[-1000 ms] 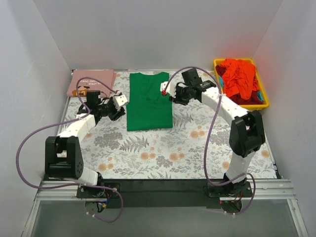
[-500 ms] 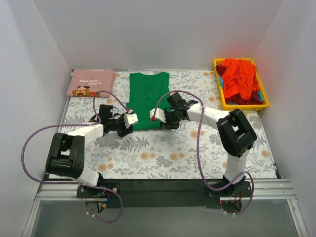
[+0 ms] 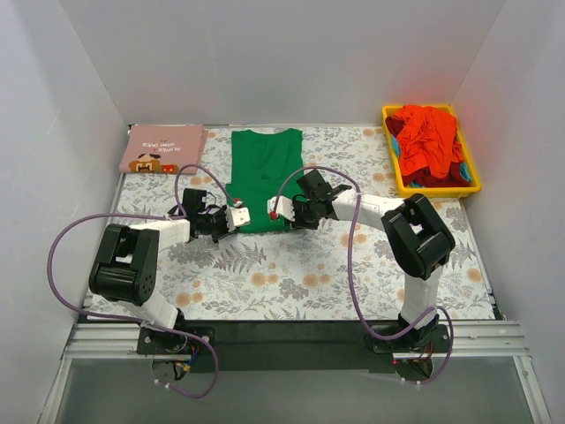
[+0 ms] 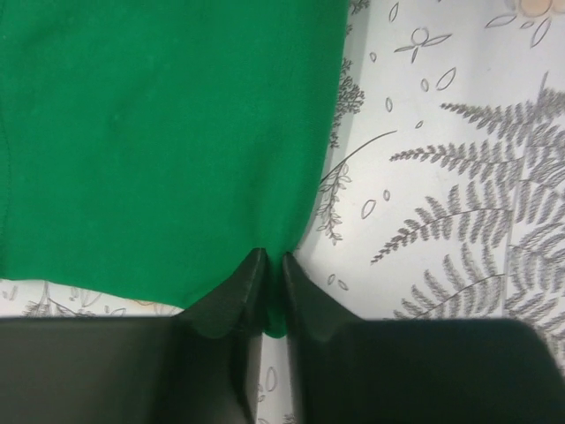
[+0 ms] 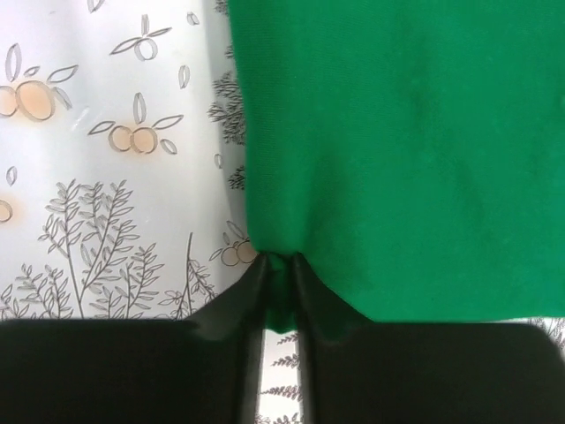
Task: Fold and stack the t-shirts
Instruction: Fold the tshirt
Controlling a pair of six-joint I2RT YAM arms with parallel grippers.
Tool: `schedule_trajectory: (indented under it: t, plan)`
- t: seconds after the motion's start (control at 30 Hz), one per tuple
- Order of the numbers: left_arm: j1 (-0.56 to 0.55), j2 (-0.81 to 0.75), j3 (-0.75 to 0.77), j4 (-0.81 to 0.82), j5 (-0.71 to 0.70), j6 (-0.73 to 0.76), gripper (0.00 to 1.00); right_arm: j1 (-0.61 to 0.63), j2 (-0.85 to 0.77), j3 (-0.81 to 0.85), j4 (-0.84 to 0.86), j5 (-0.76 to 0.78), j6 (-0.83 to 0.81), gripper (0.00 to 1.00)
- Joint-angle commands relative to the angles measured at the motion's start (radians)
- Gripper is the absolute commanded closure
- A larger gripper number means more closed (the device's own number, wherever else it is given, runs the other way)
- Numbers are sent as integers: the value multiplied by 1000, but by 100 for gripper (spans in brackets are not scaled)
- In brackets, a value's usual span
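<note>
The green t-shirt [image 3: 262,172] lies flat as a long folded strip at the middle back of the floral cloth. My left gripper [image 3: 238,217] is shut on its near left corner; the left wrist view shows green cloth [image 4: 159,141] pinched between the fingers [image 4: 231,300]. My right gripper [image 3: 279,213] is shut on its near right corner, with green cloth [image 5: 406,132] pinched between the fingers [image 5: 331,300]. A folded pink t-shirt [image 3: 163,147] with a cartoon graphic lies at the back left. Red-orange t-shirts [image 3: 428,140] are heaped in the bin.
A yellow plastic bin [image 3: 470,172] stands at the back right corner. The grey-and-orange floral cloth [image 3: 309,274] covers the table. White walls enclose the left, back and right sides. Purple cables loop from both arms over the cloth.
Both grippers came from beside the shirt's upper part down to its near hem. They closed on the two near corners. The shirt still lies flat.
</note>
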Motion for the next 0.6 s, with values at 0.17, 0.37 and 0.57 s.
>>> schedule_trajectory:
  t: [0.17,0.37,0.57]
  plan:
    - [-3,-21,44,-89,-18,-5,100,-1,-37,-41,-19,62,17,99]
    - [-2,-78,127,-198,43,-48,100,-12,-118,27,-97,20,60,99]
    - [-2,-167,153,-297,60,-30,100,-12,-232,13,-195,-43,92,99]
